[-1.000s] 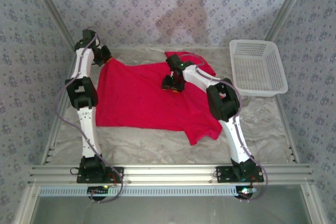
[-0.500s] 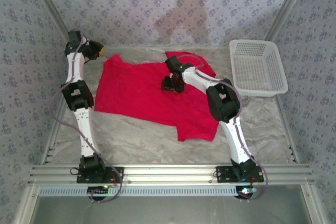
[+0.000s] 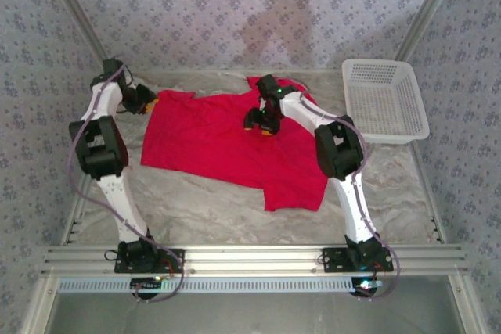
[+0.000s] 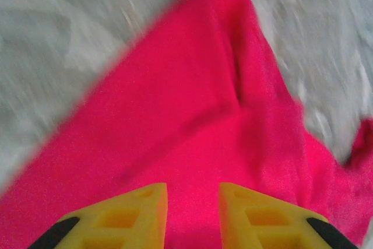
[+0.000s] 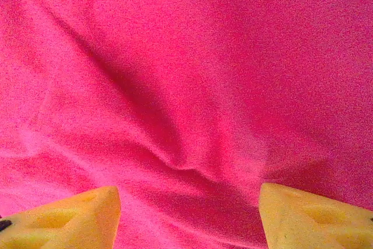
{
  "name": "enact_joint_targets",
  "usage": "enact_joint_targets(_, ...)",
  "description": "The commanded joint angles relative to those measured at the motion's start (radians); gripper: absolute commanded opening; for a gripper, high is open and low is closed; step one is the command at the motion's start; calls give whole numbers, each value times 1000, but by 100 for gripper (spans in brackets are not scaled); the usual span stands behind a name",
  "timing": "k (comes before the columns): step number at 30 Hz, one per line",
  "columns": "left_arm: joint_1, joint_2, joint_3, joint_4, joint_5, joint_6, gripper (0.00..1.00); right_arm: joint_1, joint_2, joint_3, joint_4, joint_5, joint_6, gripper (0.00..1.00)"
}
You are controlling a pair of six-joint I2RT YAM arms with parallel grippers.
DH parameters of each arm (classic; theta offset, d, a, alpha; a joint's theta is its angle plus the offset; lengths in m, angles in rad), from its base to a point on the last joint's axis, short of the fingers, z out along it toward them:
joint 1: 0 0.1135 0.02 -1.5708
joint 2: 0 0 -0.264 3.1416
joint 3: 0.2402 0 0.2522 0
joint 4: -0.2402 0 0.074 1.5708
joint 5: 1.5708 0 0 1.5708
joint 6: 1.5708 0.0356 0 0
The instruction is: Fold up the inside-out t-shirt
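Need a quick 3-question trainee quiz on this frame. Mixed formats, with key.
1. True or false: the t-shirt lies inside the basket.
2. The right tool is above: A the t-shirt, B the basket, C neither.
3. Which tool sits at the t-shirt's far left corner?
Key: 1 false; 2 A; 3 the left tool.

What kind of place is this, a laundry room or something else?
Probably a robotics test booth, not a laundry room. Two white robot arms are bolted to an aluminium rail, patterned backdrop walls close it in, and a red t-shirt and white basket look like practice props.
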Motion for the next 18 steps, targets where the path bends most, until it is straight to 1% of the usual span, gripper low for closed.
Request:
enact_joint_targets(1,-24,-99,-194,263,77,-15,31,-70,-32,64,-38,-3,-18,66)
enact_joint_targets(2,-44,-92,-198,287,105,-17,32,-82,-21,81,-39,4,-15,66)
enact_joint_targets(4,-91,-46,-137,258,133,13,35,-97,4,122,-53,2,-16,65)
enact_joint_targets(6,-140,23,-36,191,115,55,36,-104,21,149,-65,1,-16,64)
enact_joint_targets(7,-153,51,-4,186,113,60,36,-102,23,150,-60,2,-15,64)
enact_joint_targets(11,-155,184,80,186,154,23,32,-108,51,155,-50,20,2,64)
enact_joint_targets(14,-136,204,27,175,121,24,32,-148,112,194,-30,59,17,64)
enact_joint_targets(16,-117,168,-71,196,93,22,31,-180,162,222,-27,89,37,63)
enact_joint_targets(18,-94,88,-203,234,56,15,31,-218,208,258,-59,118,47,61)
